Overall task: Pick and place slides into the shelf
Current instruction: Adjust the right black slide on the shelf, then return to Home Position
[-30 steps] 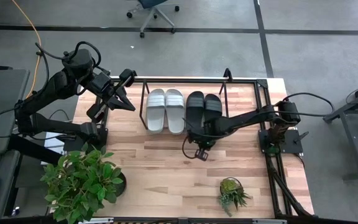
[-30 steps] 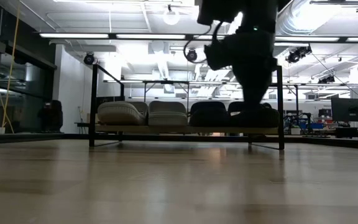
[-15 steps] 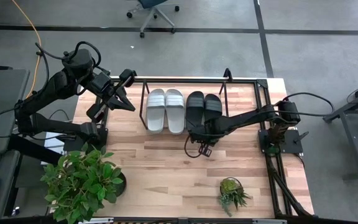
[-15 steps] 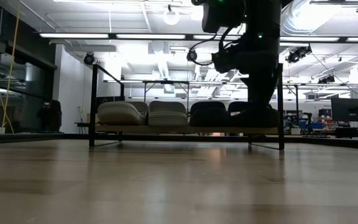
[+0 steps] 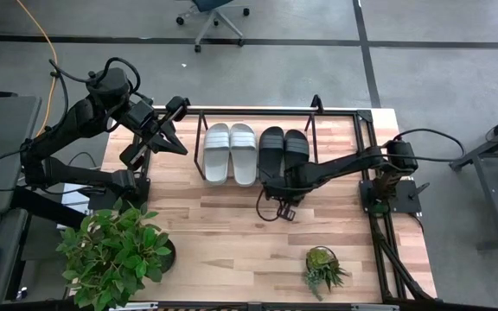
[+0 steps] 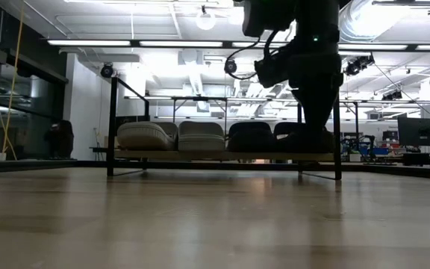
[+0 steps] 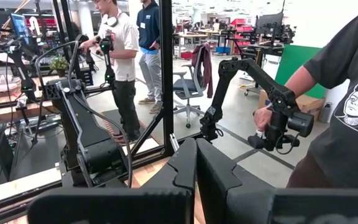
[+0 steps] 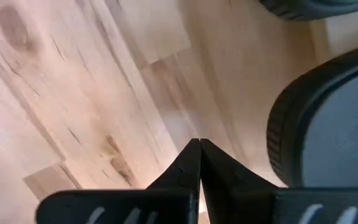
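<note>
All four slides [image 5: 254, 152] sat side by side in the shelf [image 5: 340, 113], grey pair at nine o'clock of the black pair, while the right gripper [image 5: 271, 187], fingers pressed together and empty, hung at the black heels and the left gripper [image 5: 180, 104], likewise closed, waited off the shelf's nine o'clock end.

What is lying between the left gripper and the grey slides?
In the high view, only the shelf frame's left end stands between the left gripper and the grey slides; nothing else lies there.
</note>
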Action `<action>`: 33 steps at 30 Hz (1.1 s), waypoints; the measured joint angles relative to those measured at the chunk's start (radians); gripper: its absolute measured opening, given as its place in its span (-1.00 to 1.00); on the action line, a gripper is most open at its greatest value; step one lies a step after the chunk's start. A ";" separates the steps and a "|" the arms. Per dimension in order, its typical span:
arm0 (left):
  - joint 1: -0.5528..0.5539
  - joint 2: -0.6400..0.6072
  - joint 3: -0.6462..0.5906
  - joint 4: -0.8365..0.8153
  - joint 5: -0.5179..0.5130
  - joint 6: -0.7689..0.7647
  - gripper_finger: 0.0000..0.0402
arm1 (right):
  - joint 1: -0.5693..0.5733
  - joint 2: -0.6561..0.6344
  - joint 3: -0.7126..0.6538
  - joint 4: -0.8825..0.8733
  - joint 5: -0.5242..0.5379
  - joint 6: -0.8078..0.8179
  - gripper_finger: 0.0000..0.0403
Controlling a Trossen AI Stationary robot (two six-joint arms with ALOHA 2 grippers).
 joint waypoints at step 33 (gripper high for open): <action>0.001 -0.050 0.000 0.006 -0.019 -0.018 -0.99 | 0.276 -0.414 0.149 0.100 0.528 0.367 -1.00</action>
